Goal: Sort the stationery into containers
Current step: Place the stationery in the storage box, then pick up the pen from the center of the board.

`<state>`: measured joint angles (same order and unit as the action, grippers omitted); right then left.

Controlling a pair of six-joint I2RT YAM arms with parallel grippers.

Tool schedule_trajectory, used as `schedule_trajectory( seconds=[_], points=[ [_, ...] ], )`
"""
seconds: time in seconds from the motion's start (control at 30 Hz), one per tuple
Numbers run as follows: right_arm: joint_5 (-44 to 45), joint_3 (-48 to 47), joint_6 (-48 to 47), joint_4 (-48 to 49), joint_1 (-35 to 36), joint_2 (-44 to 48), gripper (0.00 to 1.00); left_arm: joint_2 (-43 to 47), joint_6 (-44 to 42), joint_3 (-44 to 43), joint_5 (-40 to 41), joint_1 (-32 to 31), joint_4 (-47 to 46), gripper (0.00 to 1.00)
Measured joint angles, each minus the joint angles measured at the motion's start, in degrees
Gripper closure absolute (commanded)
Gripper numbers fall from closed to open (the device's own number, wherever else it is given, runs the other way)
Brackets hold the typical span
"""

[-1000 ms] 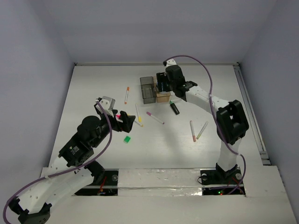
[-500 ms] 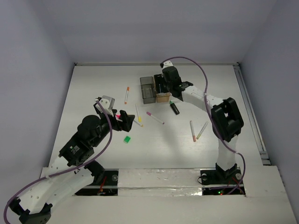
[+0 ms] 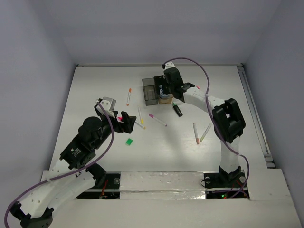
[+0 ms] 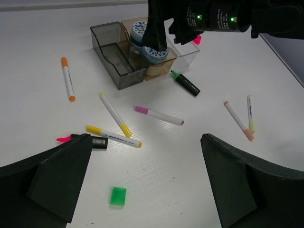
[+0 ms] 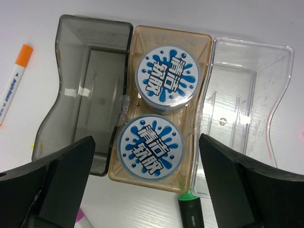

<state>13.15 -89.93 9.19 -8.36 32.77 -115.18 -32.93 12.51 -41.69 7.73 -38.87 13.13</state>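
Note:
Three joined bins stand at the back: dark grey [image 5: 90,109], amber [image 5: 204,42] and clear [image 5: 242,118]. Two tubs with blue-white lids stand in the amber bin. My right gripper [image 5: 145,137] hangs open and empty above the nearer tub, also seen from the top [image 3: 165,90]. My left gripper [image 4: 146,137] is open and empty above the table [image 3: 122,118]. A green eraser [image 4: 118,195] lies just below it. Orange-capped [image 4: 67,78], yellow-capped [image 4: 114,114] [image 4: 113,136] and magenta-capped [image 4: 159,115] pens lie loose.
A black marker with a green tip [image 4: 185,84] lies by the bins' near side. A black marker with a pink tip [image 4: 88,141] lies by my left finger. Two more pens [image 3: 195,133] [image 3: 205,132] lie at the right. White walls enclose the table.
My right wrist has shifted a little to the left over the bins. The left arm has barely moved.

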Motion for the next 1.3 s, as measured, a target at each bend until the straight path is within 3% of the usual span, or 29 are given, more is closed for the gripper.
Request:
schedule_trajectory(
  seconds=[0.07, 0.17, 0.2, 0.27, 0.3, 0.33, 0.4, 0.47, 0.5, 0.6, 0.77, 1.3],
  points=[
    [0.1, 0.3, 0.0, 0.2, 0.0, 0.8, 0.05, 0.0, 0.0, 0.0, 0.0, 0.3, 0.0, 0.02],
    [0.8, 4.0, -0.1, 1.7, 0.1, 4.9, 0.24, -0.1, 0.0, 0.0, -0.1, 0.4, 0.0, 0.02],
    [1.0, 6.1, -0.3, 2.5, 0.1, 7.1, 0.53, -0.2, 0.0, 0.0, -0.1, 0.4, 0.0, 0.02],
    [1.6, 10.5, 0.1, 3.7, 0.3, 11.9, 0.73, -0.4, 0.0, 0.0, -0.1, 0.4, 0.0, 0.02],
    [1.9, 12.7, 0.3, 4.6, 0.3, 14.2, 0.91, -0.4, 0.0, 0.0, -0.1, 0.4, 0.0, 0.02],
    [2.2, 16.0, 0.6, 6.0, 0.3, 17.2, 0.95, -0.5, 0.0, 0.0, -0.2, 0.4, 0.0, 0.02],
    [2.6, 20.9, 2.2, 7.2, 0.3, 21.2, 0.93, -0.5, 0.0, 0.0, -0.2, 0.5, 0.0, 0.02],
    [3.0, 25.9, 3.4, 8.7, 0.3, 23.6, 0.85, -0.5, 0.0, 0.0, -0.4, 0.8, 0.0, 0.02],
    [3.1, 27.9, 4.0, 8.7, 0.3, 24.0, 0.67, -0.5, 0.0, 0.0, -0.4, 0.9, 0.0, 0.03],
    [3.6, 32.0, 5.3, 8.2, 0.3, 23.1, 0.42, -0.6, 0.0, 0.0, -0.7, 1.1, 0.0, 0.03],
    [4.0, 35.6, 6.0, 7.1, 0.0, 22.2, 0.41, -0.6, 0.1, 0.0, -1.1, 1.1, 0.0, 0.03],
    [-0.2, 33.0, 5.0, 10.6, -3.9, 11.6, 0.43, -1.4, 0.2, 0.0, -1.3, 1.1, 0.0, 0.02]
  ],
)
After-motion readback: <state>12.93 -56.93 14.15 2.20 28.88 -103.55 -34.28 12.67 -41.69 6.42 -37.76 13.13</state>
